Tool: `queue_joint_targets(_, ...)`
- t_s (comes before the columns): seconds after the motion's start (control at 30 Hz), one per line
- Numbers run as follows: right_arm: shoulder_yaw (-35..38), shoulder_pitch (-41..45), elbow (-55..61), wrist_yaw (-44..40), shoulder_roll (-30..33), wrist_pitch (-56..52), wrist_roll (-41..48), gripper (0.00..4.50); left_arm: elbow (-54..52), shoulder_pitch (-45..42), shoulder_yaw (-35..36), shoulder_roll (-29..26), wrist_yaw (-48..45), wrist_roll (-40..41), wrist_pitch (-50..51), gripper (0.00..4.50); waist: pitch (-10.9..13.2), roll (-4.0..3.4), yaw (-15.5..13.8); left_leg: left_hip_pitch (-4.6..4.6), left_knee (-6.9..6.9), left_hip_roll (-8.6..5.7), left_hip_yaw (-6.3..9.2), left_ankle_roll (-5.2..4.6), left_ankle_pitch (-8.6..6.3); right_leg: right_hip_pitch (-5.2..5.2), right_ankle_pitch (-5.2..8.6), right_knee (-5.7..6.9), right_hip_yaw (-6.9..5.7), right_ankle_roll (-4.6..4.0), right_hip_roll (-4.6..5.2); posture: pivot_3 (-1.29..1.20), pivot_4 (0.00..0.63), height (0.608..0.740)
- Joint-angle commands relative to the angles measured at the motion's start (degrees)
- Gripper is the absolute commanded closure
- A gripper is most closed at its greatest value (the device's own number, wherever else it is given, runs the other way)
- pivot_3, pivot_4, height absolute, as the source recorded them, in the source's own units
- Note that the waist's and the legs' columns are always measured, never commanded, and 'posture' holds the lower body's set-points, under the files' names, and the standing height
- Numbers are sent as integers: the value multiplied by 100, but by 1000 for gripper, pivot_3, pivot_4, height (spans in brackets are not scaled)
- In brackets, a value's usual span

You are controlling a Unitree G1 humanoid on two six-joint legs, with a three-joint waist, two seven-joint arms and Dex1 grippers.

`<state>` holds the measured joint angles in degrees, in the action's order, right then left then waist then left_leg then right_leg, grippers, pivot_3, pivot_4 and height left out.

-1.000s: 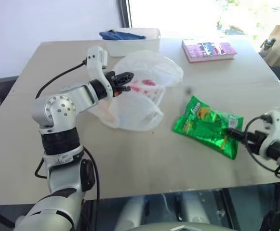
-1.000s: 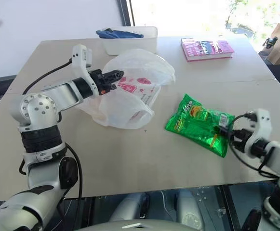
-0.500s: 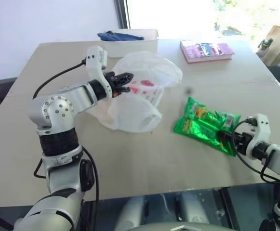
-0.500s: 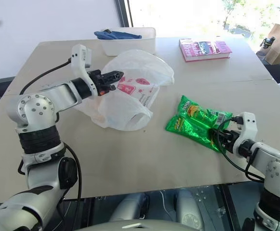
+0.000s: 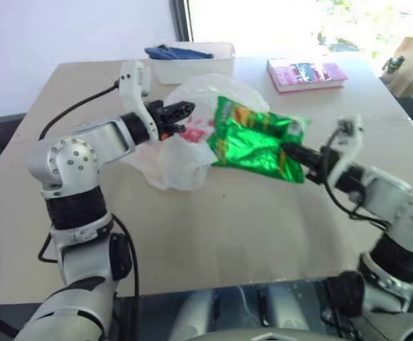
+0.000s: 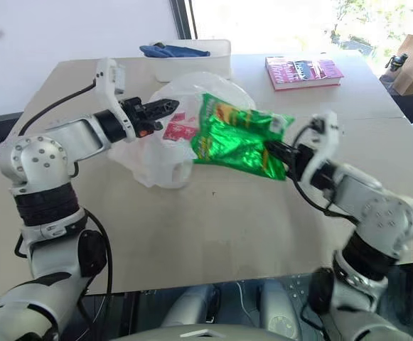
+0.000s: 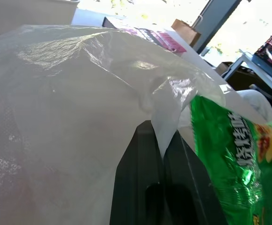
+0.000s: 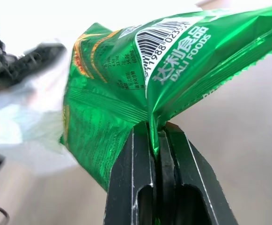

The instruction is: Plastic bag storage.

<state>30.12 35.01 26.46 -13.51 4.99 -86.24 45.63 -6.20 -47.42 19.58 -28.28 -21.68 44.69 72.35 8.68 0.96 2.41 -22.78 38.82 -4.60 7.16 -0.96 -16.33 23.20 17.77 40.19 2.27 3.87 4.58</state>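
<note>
Two grippers are seen above a beige table [image 5: 213, 234], each clamped on something. Largest of the items, the plastic bag [image 5: 181, 156] is spread at about 11 o'clock from the table's centre, its lower part resting on the tabletop and its upper edge lifted. That edge is pinched between the closed fingers of the left gripper [image 5: 183, 110], as is confirmed in the left wrist view, where white film is drawn in between the two black fingers [image 7: 140, 178]. A green snack packet [image 5: 252, 142] is held clear of the table, just beside the bag's mouth and overlapping it, by the right gripper [image 5: 295, 152], whose fingers are closed on the packet's seam [image 8: 152, 136]. At 12 o'clock a white tray [image 5: 192, 60] with a blue cloth [image 5: 174, 52] is placed, and at 1 o'clock a pink book [image 5: 307, 74] is laid flat.
</note>
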Motion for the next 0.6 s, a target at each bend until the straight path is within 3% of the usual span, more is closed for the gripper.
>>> queue_joint_targets(0.03,-225,336,-548,397,-49,85,-284,4408,-377,-85,-102,-298,-425,350,132,4500,0,0,-3,-3,-1,-4,4,0,0,0,0,-6,-2,0,3,0,150,740)
queue_joint_targets(0.2,-616,530,-947,211,414,94,-351,4408,-448,-165,-1,-394,-378,529,269,4500,0,-1,10,-9,-4,-15,4,-2,1,0,0,-14,-7,0,13,0,150,740)
queue_joint_targets(0.43,-15,1644,-2158,1184,-1057,655,-475,4408,-494,-94,-150,-353,-299,608,343,4500,-2,-5,238,-3,-8,-9,-9,-1,2,19,0,16,16,0,7,0,150,740)
queue_joint_targets(0.6,-724,1993,-3039,1110,-1499,1510,-744,4408,-476,-108,-81,-386,-205,560,285,4500,-2,-5,292,-6,-7,-16,-9,-1,2,37,0,49,7,0,19,0,150,740)
